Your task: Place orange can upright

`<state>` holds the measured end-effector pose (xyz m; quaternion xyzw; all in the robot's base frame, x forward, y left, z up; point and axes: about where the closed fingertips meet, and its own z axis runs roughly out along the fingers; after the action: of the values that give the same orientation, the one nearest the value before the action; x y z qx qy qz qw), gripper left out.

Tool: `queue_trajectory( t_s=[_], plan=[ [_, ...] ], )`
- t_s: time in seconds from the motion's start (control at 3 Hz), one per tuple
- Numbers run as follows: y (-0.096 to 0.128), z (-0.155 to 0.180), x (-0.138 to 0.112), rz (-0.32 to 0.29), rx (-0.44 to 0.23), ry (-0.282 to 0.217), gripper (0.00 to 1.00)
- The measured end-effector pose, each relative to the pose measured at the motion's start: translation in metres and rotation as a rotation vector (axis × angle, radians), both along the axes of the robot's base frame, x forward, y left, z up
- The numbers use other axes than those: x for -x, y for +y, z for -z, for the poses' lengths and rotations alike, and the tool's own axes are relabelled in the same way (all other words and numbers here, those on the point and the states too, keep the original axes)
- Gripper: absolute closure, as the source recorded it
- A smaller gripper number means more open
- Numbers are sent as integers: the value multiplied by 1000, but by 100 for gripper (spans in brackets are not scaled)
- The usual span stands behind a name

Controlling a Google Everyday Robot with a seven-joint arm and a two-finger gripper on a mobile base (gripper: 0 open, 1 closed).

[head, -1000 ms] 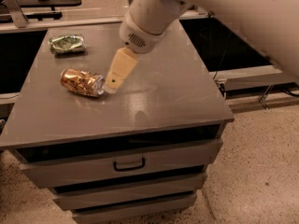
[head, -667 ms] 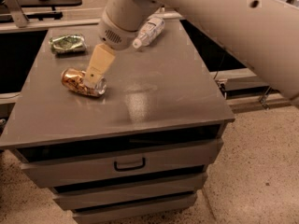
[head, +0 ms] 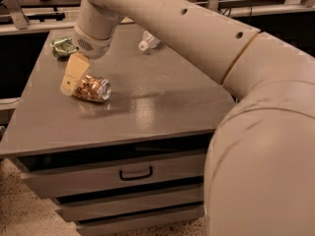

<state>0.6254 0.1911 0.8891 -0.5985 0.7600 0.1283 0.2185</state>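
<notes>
Evidently the step in hand is the approach and grasp: the orange can (head: 91,88) is not yet upright. It lies on its side toward the 9 o'clock edge of the grey cabinet top (head: 167,107), with its silver end facing 3 o'clock.

Farthest left, at about 11 o'clock from the orange can and well apart from it, sits a crumpled green can (head: 62,45), which is no part of the job. Next comes the gripper (head: 70,82), reaching down from the arm's wrist (head: 93,31) to the orange can's 9 o'clock end, touching it or just beside it. Seen from here the gripper reads as one tan wedge, so I cannot tell how far the jaws are parted or whether they have hold of the can. At 1 o'clock from the can, near the far edge, lies a clear bottle (head: 147,40) with a white cap.

By my judgement, the next move calls for a firm grip across the can's body, then a lift and a quarter turn so that one flat end meets the cabinet top. The dented wall may slip or roll in that grip.

The gripper hides the can's left end. The big arm (head: 256,132) fills the 3 to 5 o'clock part of the view, covering the cabinet's right corner and most of the bottle.
</notes>
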Motion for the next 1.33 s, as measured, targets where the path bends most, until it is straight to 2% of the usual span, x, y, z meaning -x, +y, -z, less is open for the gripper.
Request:
queue_trajectory(
  t_s=[0.33,0.67,1.0,1.33],
  plan=[
    [17,17,-1,-3,45,42,0],
    [20,34,-3,15,101,67,0],
    [19,45,-2,37,143,74,18],
    [18,48,-2,59,162,68,41]
  ],
)
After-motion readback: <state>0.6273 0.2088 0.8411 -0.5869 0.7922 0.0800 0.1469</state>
